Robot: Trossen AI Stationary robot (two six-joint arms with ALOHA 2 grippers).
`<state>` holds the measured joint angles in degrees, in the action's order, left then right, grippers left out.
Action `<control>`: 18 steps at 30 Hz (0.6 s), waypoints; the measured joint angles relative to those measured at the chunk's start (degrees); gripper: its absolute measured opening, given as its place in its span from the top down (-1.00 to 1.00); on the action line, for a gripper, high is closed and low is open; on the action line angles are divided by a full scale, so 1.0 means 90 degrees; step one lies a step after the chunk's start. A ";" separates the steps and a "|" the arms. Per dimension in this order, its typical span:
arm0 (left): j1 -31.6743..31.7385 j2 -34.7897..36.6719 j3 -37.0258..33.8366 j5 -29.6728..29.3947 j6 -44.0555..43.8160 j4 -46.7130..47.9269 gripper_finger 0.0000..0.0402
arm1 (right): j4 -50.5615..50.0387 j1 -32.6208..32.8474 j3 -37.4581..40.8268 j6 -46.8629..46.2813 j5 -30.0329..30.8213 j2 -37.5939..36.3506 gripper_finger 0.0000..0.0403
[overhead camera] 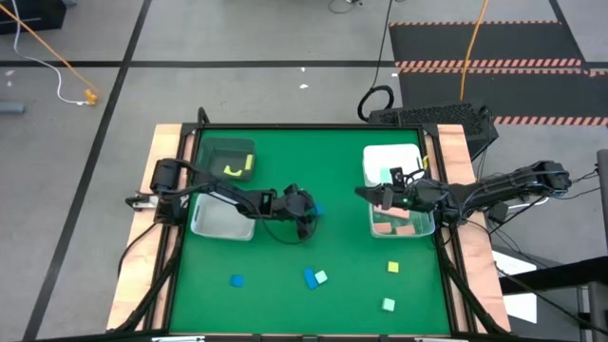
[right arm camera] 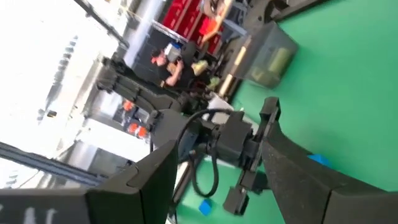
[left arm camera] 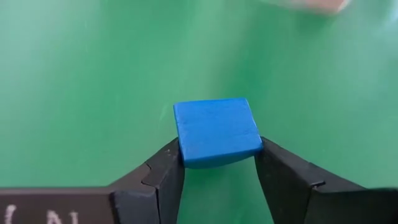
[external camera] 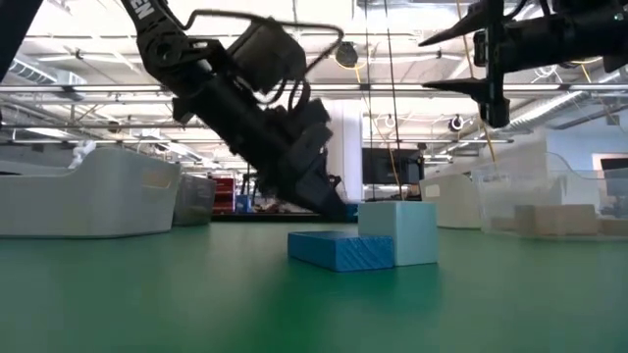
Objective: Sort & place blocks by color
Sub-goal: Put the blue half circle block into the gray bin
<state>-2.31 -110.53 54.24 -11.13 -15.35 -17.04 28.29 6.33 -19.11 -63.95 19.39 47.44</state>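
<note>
Left gripper (left arm camera: 217, 165) low over the green mat (overhead camera: 332, 237) near table centre, fingers (left arm camera: 165, 177) closed on a blue block (left arm camera: 216, 132), pressing both its sides. Right gripper (overhead camera: 380, 197) raised above the clear bin (overhead camera: 427, 228) holding pink blocks (overhead camera: 397, 228), fingers spread, nothing between them. Other blocks loose nearer the front edge: blue bar (external camera: 339, 249) touching mint cube (external camera: 402, 232).

big open lab/workshop: taped concrete floor (overhead camera: 237, 38), ceiling trusses (external camera: 88, 93), cables (overhead camera: 47, 52).

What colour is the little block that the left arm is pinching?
Blue. The small blue square block sits between the left tool's dark fingers, clearest in the left wrist view.
</note>
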 joint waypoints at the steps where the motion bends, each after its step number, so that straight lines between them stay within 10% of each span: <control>1: -0.0003 0.0056 0.0003 0.0000 0.0052 -0.0091 0.09 | 0.0079 -0.0002 0.0000 0.0024 0.0026 0.0000 -0.11; 18: 0.0074 0.1840 0.0005 -0.0257 0.0716 -0.0173 0.09 | 0.1513 -0.0014 0.0000 0.0675 0.0542 0.0291 -0.11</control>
<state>-1.65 -93.96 54.28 -13.44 -8.90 -18.59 41.91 6.20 -19.11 -57.88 24.27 50.06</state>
